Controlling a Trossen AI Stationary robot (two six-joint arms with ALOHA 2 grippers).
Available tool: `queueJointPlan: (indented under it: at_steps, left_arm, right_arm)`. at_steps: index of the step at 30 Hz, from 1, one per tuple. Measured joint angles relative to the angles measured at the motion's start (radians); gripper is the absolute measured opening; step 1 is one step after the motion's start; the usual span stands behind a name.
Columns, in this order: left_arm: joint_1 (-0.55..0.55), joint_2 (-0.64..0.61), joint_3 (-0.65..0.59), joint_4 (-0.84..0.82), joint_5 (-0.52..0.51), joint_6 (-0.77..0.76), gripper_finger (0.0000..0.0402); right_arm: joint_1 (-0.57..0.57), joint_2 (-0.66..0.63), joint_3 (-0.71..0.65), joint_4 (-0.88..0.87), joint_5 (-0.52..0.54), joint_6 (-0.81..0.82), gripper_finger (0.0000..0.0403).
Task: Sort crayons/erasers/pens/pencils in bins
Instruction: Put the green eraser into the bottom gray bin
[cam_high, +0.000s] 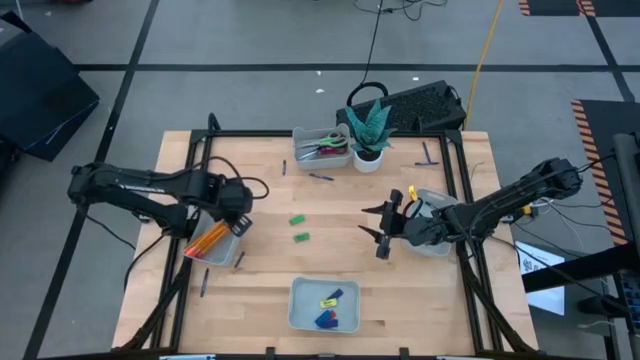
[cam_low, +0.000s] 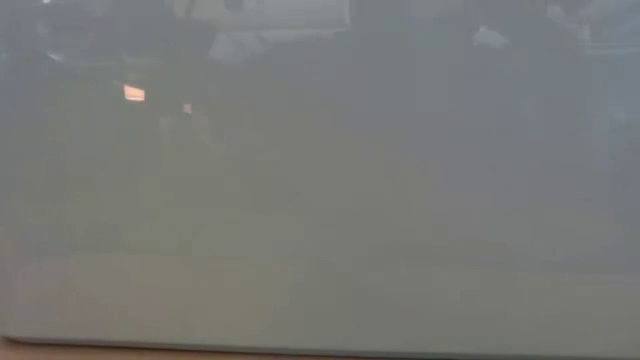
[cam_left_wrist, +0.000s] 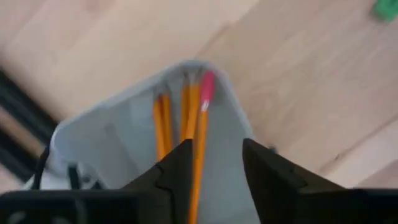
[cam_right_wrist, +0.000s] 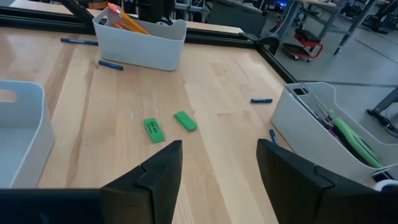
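From above, the left gripper (cam_high: 236, 222) sits over the bin (cam_high: 213, 243) at the table's left side, where orange pencils (cam_high: 207, 240) lie slanting; its fingers' spacing is hard to read here. The right gripper (cam_high: 383, 226) hangs above bare wood with its fingers apart and nothing between them; the two green erasers (cam_high: 299, 228) lie well beyond its fingertips, toward the left arm. Behind the right gripper's wrist sits a second bin (cam_high: 432, 236), a third bin (cam_high: 324, 304) at the near edge holds blue and yellow erasers (cam_high: 329, 308), and a fourth bin (cam_high: 322, 148) at the far edge holds scissors (cam_high: 325, 146), beside a potted plant (cam_high: 369, 130). Dark pens (cam_high: 320, 176) lie loose on the table (cam_high: 260, 270). The low view shows only a grey blur, with nothing to tell apart. In the left wrist view, the left gripper (cam_left_wrist: 214, 165) has its fingers (cam_left_wrist: 180, 165) slightly apart, and one pencil (cam_left_wrist: 200, 143) with a pink end runs up through the gap between them; whether they touch it cannot be told. More pencils (cam_left_wrist: 163, 124) lie just beside it in the bin (cam_left_wrist: 112, 134). In the right wrist view, the right gripper (cam_right_wrist: 217, 162) stands open and empty; the green erasers (cam_right_wrist: 169, 126) lie just ahead of the fingertips, the pencil bin (cam_right_wrist: 143, 40) far ahead, and the scissors bin (cam_right_wrist: 317, 130) beside one finger.
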Motion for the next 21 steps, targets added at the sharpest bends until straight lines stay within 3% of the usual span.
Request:
queueJointPlan:
  at_steps: [5, 9, 16, 21]
  left_arm:
    - [-0.038, -0.009, 0.002, 0.019, 0.046, -0.053, 0.0174]
    - [-0.105, -0.006, 0.006, 0.254, -0.062, -0.037, 0.0177]
    - [-0.149, 0.096, -0.025, 0.768, -0.145, 0.266, 0.0179]
    - [-0.145, 0.241, -0.038, 0.88, -0.221, 0.388, 0.0212]
  right_arm:
    - [0.0, 0.0, 0.0, -0.003, 0.0, -0.015, 0.0201]
    - [-0.012, 0.049, 0.0, 0.012, -0.021, -0.095, 0.0201]
    - [-0.018, 0.242, 0.047, 0.044, -0.115, -0.098, 0.0201]
    - [-0.018, 0.314, 0.127, 0.046, -0.233, -0.123, 0.0203]
